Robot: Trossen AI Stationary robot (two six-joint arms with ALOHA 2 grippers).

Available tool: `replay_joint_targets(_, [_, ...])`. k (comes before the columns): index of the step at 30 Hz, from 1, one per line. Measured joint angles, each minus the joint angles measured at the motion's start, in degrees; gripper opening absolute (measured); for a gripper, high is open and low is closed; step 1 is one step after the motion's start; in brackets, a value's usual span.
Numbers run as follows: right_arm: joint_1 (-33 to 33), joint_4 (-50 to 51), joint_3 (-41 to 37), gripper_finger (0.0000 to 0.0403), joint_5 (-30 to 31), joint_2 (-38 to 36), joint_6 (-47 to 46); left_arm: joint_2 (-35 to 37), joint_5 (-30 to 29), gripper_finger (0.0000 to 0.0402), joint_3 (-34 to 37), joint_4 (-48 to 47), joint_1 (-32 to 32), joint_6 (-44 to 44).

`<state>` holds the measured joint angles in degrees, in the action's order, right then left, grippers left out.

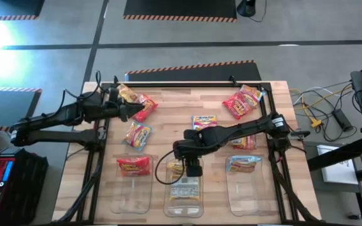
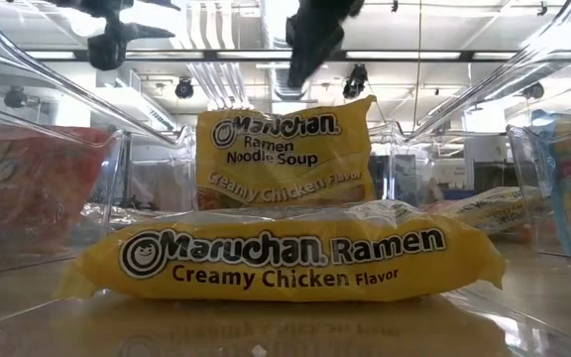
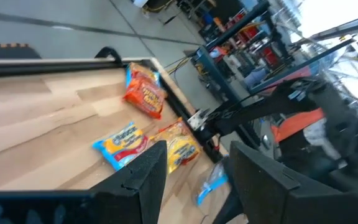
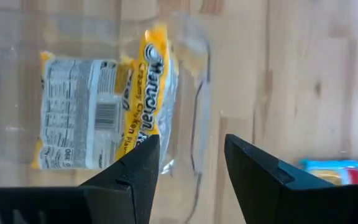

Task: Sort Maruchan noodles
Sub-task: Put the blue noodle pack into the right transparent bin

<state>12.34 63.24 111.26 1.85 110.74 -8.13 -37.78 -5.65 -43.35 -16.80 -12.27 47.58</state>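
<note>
While the right gripper [image 1: 193, 168] hangs with its fingers parted and empty over the clear plastic middle bin [image 1: 184, 204] at lower centre of the high view, two yellow glossy Maruchan packets [image 2: 284, 261] already lie inside, one leaning on the other. Next, I'd judge, it should lift straight up clear of the rim, then go for the light blue packet [image 1: 204, 121] just above. At upper left the left gripper [image 1: 123, 107] is moving, fingers apart, beside a red packet and a yellow-orange one.
</note>
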Motion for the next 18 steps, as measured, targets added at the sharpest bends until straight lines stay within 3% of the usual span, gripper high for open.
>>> replay_joint_targets(7, [-2.02,0.5,3.66,0.0168,0.3,-0.15,1.64,-0.02,-0.14,0.0158,0.0,-13.49,0.02,3.62])
replay_joint_targets(14, [-5.82,0.14,0.52,0.0168,0.01,-0.15,2.83,-0.02,-1.55,0.0158,0.0,-31.54,0.11,7.54])
replay_joint_targets(18, [-7.89,-4.81,-2.87,0.0166,-0.9,-0.15,3.25,-0.31,-3.71,0.0158,0.1,-39.84,0.09,9.8])
